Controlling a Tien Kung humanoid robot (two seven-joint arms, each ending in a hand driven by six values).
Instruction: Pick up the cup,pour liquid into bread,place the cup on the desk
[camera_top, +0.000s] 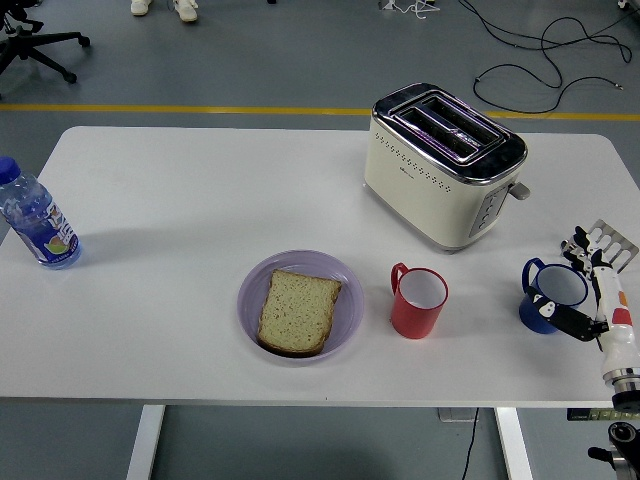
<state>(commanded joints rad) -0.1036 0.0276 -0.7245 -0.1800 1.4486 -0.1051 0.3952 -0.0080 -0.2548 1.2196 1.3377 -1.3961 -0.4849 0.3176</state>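
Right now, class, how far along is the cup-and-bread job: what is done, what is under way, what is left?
The pour is over and the blue cup is set back down. The bread lies on the purple plate with no liquid showing on it. Under way: the right hand is at the blue cup, thumb against its near side, but the cup stands on the table. Left: only drawing the right hand away from the cup. The red cup stands untouched.

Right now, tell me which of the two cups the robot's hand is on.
The blue cup near the table's right edge; the right hand wraps it. The red cup stands untouched beside the purple plate.
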